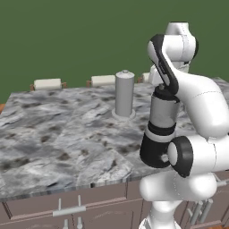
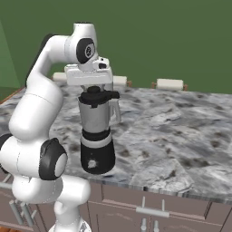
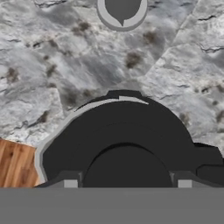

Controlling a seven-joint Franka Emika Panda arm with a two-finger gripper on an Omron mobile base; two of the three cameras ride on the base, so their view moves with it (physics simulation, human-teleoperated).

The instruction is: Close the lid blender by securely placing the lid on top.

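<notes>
The two-finger gripper point(image 2: 95, 87) sits directly over the small black round lid point(image 2: 96, 97), atop the grey-jarred black-based blender point(image 2: 96, 136); grip state unclear.

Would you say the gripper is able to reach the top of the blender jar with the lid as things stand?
Probably yes: the gripper is directly over the blender, with the lid at the jar's rim and nothing between them.

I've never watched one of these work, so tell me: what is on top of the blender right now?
The black lid sits on the blender jar, with the gripper directly above it at the knob. Whether the fingers are clamped cannot be told, and the jar's inside is covered.
</notes>
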